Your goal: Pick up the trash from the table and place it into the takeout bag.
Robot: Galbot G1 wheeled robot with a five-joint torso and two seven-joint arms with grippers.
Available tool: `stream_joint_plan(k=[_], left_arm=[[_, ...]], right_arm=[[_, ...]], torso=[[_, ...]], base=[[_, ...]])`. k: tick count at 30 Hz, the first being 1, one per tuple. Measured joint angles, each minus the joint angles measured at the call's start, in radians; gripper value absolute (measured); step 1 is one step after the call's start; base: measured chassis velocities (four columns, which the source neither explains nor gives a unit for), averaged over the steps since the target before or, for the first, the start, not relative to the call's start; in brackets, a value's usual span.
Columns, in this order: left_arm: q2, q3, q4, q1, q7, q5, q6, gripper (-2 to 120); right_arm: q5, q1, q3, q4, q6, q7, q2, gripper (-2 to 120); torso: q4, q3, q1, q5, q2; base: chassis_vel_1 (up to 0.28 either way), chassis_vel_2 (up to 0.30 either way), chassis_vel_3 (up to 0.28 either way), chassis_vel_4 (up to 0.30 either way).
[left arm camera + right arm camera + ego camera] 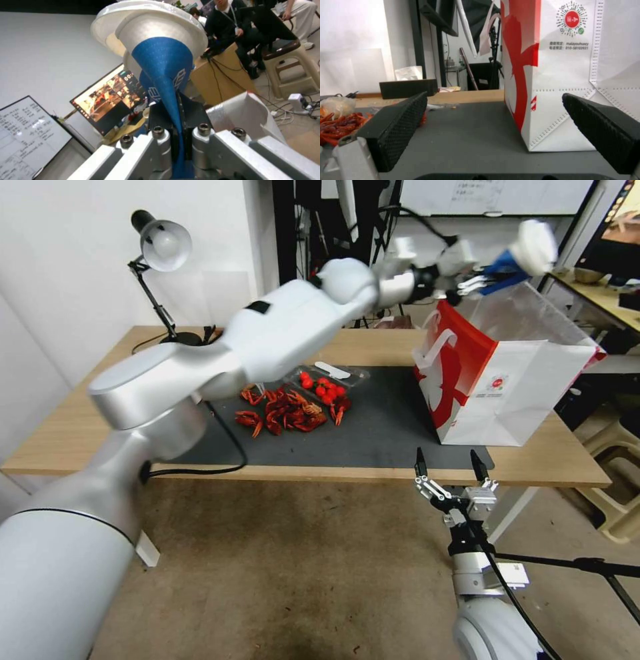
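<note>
A desk lamp is seen at the far left of the table, its base on the light wood beside the dark grey mat. The left arm is stretched from the near left, up and across the table toward the far right. Under it, on the mat, a pile of red crayfish shells is spread, with a clear tray of small red fruits just behind it. Further right, the left gripper is held high in the air above the open top of the takeout bag, at its far side. The blue-and-white paper cup is pinched by these jaws: in the left wrist view the blue wall is squashed flat between the two fingers, and the white rim flares out beyond them. In the head view the cup is seen tilted, its white end pointing to the right, over the bag's mouth and clear of the bag. The takeout bag stands upright on the right part of the mat, red side panel toward the crayfish, white face with the small red logo toward the near edge. The right gripper is held low at the near edge of the table, in front of the bag, jaws spread wide with nothing between them; in the right wrist view both black pads are seen apart, framing the mat and the bag's lower corner.
</note>
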Motion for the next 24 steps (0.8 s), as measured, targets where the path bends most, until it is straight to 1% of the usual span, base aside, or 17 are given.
stream_joint_plan(k=[2,5,6,7,10,18,24], left_arm=[[-0.005,-0.001,0.012,-0.001,0.002,0.003,-0.002,0],[-0.008,-0.003,0.064,-0.001,0.013,0.018,-0.012,0],[-0.006,-0.004,0.092,0.003,0.018,0.027,-0.017,0],[-0.006,-0.004,0.092,0.003,0.018,0.027,-0.017,0],[-0.004,-0.004,0.126,0.014,0.024,0.039,-0.021,0],[-0.002,-0.003,0.135,0.038,0.022,0.041,-0.025,0],[0.000,0.001,0.129,0.043,0.013,0.034,-0.027,0]], right_arm=[[0.001,-0.001,0.001,0.000,0.001,0.000,0.000,100],[0.004,-0.005,0.006,0.000,0.008,0.000,-0.001,100],[0.005,-0.008,0.010,0.001,0.013,-0.001,-0.001,100],[0.005,-0.008,0.010,0.001,0.013,-0.001,-0.001,100],[0.007,-0.013,0.014,0.002,0.018,-0.001,0.001,100],[0.012,-0.013,0.021,0.003,0.023,-0.003,0.003,100],[0.012,-0.017,0.026,0.003,0.031,-0.003,0.004,100]], torso=[[0.0000,0.000,0.000,0.0001,0.000],[0.0008,0.000,0.000,-0.0003,0.000],[0.0011,0.000,0.000,-0.0005,0.000],[0.0011,0.000,0.000,-0.0005,0.000],[0.0009,0.000,0.000,-0.0005,0.000],[0.0005,0.000,0.000,-0.0005,0.000],[0.0007,0.000,0.000,-0.0004,0.000]], base=[[0.000,0.000,0.000,0.000],[0.000,0.000,0.000,0.000],[0.000,0.000,0.000,0.000],[0.000,0.000,0.000,0.000],[0.000,0.000,0.000,0.000],[0.000,0.000,0.000,0.000],[0.000,0.000,0.000,0.000]])
